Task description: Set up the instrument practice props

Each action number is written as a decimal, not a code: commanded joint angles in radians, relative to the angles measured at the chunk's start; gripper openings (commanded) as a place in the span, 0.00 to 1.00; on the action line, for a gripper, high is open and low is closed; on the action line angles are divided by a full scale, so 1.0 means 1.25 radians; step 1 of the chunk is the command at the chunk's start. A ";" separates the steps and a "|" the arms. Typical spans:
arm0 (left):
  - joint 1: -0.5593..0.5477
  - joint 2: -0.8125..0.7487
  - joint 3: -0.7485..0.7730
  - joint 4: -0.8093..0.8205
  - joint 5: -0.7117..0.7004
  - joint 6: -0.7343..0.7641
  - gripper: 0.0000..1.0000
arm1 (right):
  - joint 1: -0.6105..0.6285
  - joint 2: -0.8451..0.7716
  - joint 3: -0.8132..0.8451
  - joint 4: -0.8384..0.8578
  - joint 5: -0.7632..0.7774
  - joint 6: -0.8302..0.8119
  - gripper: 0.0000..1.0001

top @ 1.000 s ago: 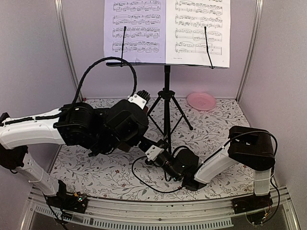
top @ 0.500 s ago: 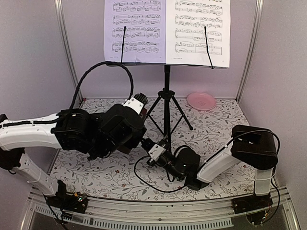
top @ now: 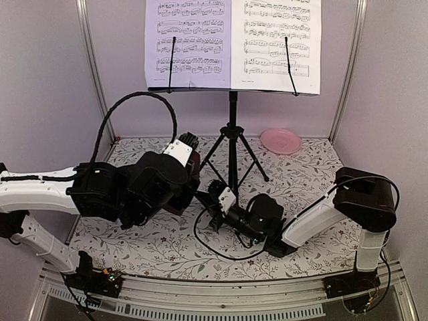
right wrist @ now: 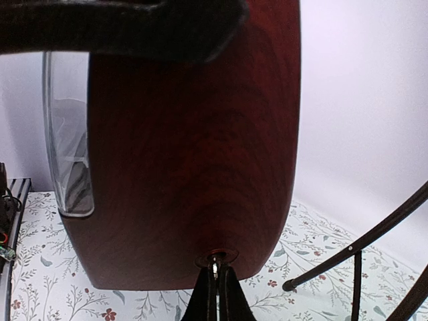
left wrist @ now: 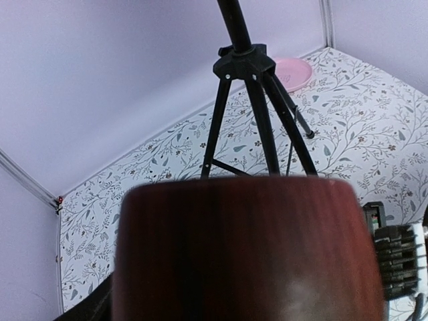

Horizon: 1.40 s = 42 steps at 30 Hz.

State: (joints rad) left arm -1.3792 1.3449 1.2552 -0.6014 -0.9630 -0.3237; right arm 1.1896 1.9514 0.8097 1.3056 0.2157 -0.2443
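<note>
Metronome, dark red-brown, was recorded just beside the left legs of the music stand, with the left gripper clamped on it. We saw the right gripper with its fingers pressed together, tips touching a small round fitting on the metronome's side.

Overhead view faces the back wall; both wrist views crowd the metronome.
</note>
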 commanded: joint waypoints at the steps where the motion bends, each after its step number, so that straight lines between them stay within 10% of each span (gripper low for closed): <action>1: -0.011 -0.029 -0.009 0.043 -0.027 0.015 0.14 | -0.026 -0.049 -0.003 0.034 -0.030 0.102 0.00; 25: 0.001 -0.062 -0.072 0.109 -0.008 0.005 0.12 | -0.065 -0.092 -0.022 -0.007 -0.089 0.236 0.01; 36: 0.106 -0.120 -0.215 0.327 0.166 0.041 0.13 | -0.059 -0.224 -0.120 -0.159 -0.205 0.153 0.79; 42: 0.156 -0.146 -0.348 0.532 0.312 0.101 0.13 | -0.060 -0.324 -0.150 -0.288 -0.229 0.166 0.93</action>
State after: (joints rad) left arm -1.2205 1.2037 0.8852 -0.2325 -0.6968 -0.2703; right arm 1.1141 1.6276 0.6434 1.0798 -0.0345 -0.0418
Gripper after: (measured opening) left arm 0.696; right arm 0.906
